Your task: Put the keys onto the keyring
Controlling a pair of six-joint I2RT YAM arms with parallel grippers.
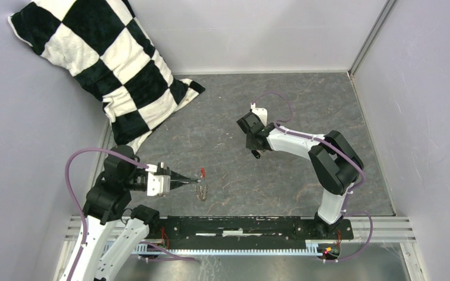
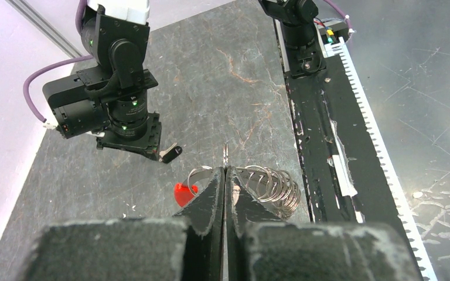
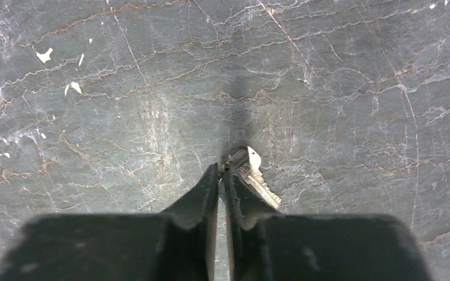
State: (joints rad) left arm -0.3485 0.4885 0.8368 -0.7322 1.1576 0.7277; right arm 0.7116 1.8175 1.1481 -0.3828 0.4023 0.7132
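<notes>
Grey marbled worktop [image 1: 304, 105] is filling a booth of pale lilac walls [image 1: 428, 117]. One black-and-white chequered pillow [image 1: 111, 76] is leaning in the far left corner, and one black rail [image 1: 240, 225] is running along the near edge, carrying the two arms.

One keyring [image 2: 269, 184] is showing, with one red tag [image 2: 183, 194] and a bunch of silvery loops strung on it. One loose key [image 3: 252, 172] is also showing.

The left pincer [image 2: 225, 171] is clamping the thin wire of the keyring between fingers pressed fully together. The tag is sitting just on the far side of its tips and the loops just on the near side, near the front left of the worktop.

The right pincer [image 3: 222, 171] is standing well apart from the keyring, towards the middle of the worktop. Its fingers are sitting almost together, with the key's head touching their tips and the blade slanting away beside the right finger. Whether the key is actually being gripped I cannot tell.
</notes>
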